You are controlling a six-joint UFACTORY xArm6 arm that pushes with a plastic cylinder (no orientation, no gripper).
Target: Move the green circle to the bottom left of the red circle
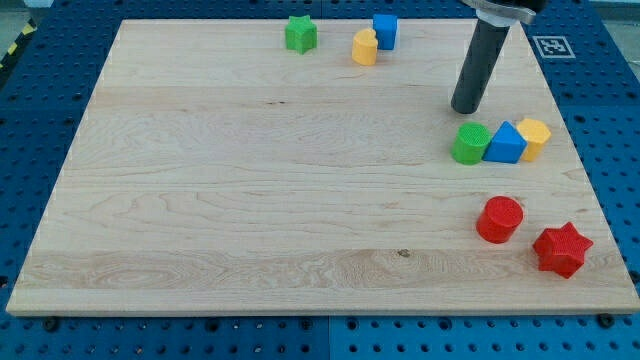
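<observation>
You see my tip [465,108] holding nothing, just behind the green circle block [470,144]; the push toward the red circle block [499,220] is not yet done.

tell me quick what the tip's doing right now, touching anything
My tip: touching nothing, holding nothing, just behind the green circle toward the view's top.

I see a pale wooden board [250,170] carrying eight blocks: a green star [300,34], yellow heart [365,47] and blue cube [385,30] near the view's top; a green circle [470,144], blue triangle [507,143] and yellow hexagon [534,136] touching in a row at the right; a red circle [499,219] and red star [562,249] below.
</observation>
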